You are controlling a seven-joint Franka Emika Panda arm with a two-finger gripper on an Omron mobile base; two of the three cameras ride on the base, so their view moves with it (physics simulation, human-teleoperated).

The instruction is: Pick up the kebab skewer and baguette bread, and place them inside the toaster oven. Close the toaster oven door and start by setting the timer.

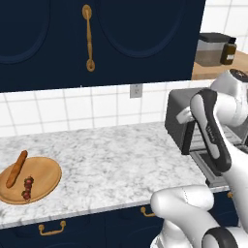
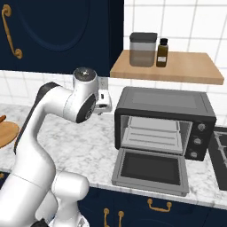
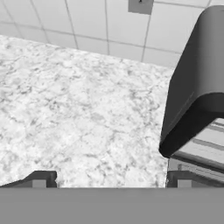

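1. Left base view: kebab skewer (image 1: 27, 188), a short thin stick threaded with dark red and brown chunks, lying on the near right part of a round wooden plate (image 1: 46, 179).
2. Baguette bread (image 1: 16, 168), slim orange-brown loaf with rounded ends, on the same plate, left of the skewer and apart from it, angled up to the right.
3. The plate sits on the white-grey marbled counter (image 1: 116, 160), towards its left end, well apart from the oven.
4. Right base view: toaster oven (image 2: 168, 103), dark grey box with flat top, seen front-on; cavity open with a pale wire rack inside, three round knobs (image 2: 197, 141) in a column on its right panel. The left base view gives its side and top instead, partly behind the arm.
5. Toaster oven door (image 2: 151, 170), dark panel in a grey frame, folded down flat over the counter's front edge.
6. Hand view: gripper (image 3: 111, 183), two dark finger tips standing wide apart and holding nothing, above bare marble just left of the oven's rounded corner.
7. Right base view: wooden wall shelf (image 2: 186, 68) above the oven, bearing a grey lidded canister (image 2: 142, 48) and a small dark bottle (image 2: 162, 52), side by side.
8. White tile backsplash with a grey outlet (image 1: 136, 90); navy cabinets with brass handles (image 1: 88, 38).
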